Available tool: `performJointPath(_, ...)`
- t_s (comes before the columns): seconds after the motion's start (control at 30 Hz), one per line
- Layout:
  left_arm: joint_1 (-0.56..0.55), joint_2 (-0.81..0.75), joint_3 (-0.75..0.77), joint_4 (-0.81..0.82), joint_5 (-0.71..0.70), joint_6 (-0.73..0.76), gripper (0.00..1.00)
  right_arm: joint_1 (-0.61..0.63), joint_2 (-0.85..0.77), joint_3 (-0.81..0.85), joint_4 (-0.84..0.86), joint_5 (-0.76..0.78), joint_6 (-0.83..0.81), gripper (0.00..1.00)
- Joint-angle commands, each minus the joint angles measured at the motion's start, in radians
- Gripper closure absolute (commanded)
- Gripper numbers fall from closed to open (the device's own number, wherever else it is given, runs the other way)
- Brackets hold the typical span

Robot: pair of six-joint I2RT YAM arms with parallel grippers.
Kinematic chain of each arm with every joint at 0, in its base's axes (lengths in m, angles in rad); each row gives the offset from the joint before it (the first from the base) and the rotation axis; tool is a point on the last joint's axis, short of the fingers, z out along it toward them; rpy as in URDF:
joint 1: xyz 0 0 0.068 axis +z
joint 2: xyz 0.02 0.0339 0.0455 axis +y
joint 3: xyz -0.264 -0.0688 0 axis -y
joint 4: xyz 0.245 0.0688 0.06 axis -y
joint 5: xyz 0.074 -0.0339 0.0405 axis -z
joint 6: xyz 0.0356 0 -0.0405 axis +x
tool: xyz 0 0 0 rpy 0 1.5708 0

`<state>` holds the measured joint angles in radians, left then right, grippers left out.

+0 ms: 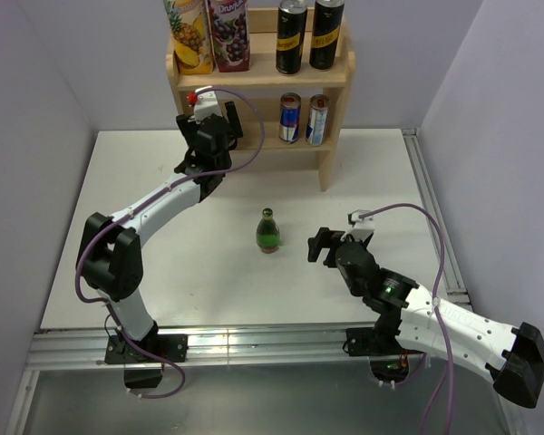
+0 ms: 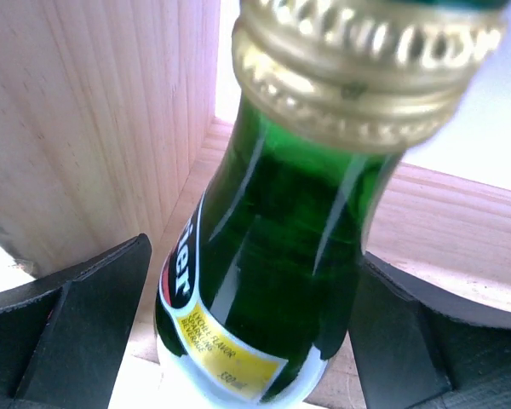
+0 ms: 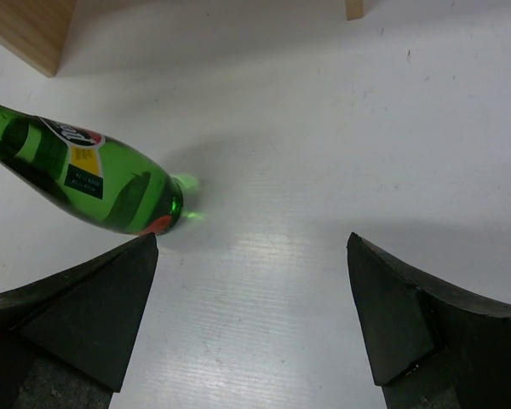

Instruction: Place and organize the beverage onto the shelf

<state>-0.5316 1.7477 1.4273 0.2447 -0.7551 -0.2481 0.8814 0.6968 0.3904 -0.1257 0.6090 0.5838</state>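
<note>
From above, the shelf stands at the far middle of the bench. Two juice cartons and two black cans are on its top tier, and two small cans on the right of the lower tier. The left fingers reach in at the left end of that lower tier. A loose bottle, green, stands upright mid-bench, with the right fingers near it on its right, apart from it.

The left wrist view shows a gold-capped bottle of green glass between the left fingers, inside the shelf's corner, with the side panel on the left and the back rail behind. The right-hand finger meets the glass, while a sliver of wood shows beside the other. I cannot tell whether they press it.

In the right wrist view the right fingers are spread wide over bare bench. The loose bottle stands beyond the left-hand finger.
</note>
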Motion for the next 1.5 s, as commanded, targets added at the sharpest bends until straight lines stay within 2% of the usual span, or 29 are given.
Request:
performJointPath(0.0,0.036,-0.053,-0.007,0.016,-0.053,0.012,0.02,0.008,-0.006,-0.012,0.029,0.021,0.013,0.01)
performJointPath(0.17,0.035,-0.06,-0.004,-0.022,-0.052,-0.019,0.03,0.008,-0.005,-0.013,0.032,0.023,0.011,0.01)
performJointPath(0.57,0.028,-0.165,-0.108,-0.033,-0.004,-0.071,0.02,0.008,0.0,-0.013,0.037,0.025,0.01,0.01)
performJointPath(0.97,0.025,-0.134,-0.093,-0.051,0.019,-0.06,0.02,0.008,-0.01,-0.018,0.038,0.026,0.011,0.01)
performJointPath(1.07,0.024,-0.113,-0.084,-0.047,0.02,-0.059,0.06,0.007,-0.013,-0.018,0.038,0.026,0.011,0.01)
performJointPath(1.17,0.024,-0.086,-0.071,-0.042,0.008,-0.053,0.17,0.008,-0.014,-0.021,0.038,0.028,0.011,0.01)
performJointPath(1.2,0.025,-0.08,-0.068,-0.041,0.004,-0.053,0.27,0.008,-0.017,-0.021,0.038,0.029,0.011,0.01)
performJointPath(1.47,0.028,-0.002,-0.018,-0.028,-0.007,-0.042,0.51,0.007,-0.019,-0.022,0.04,0.034,0.013,0.01)
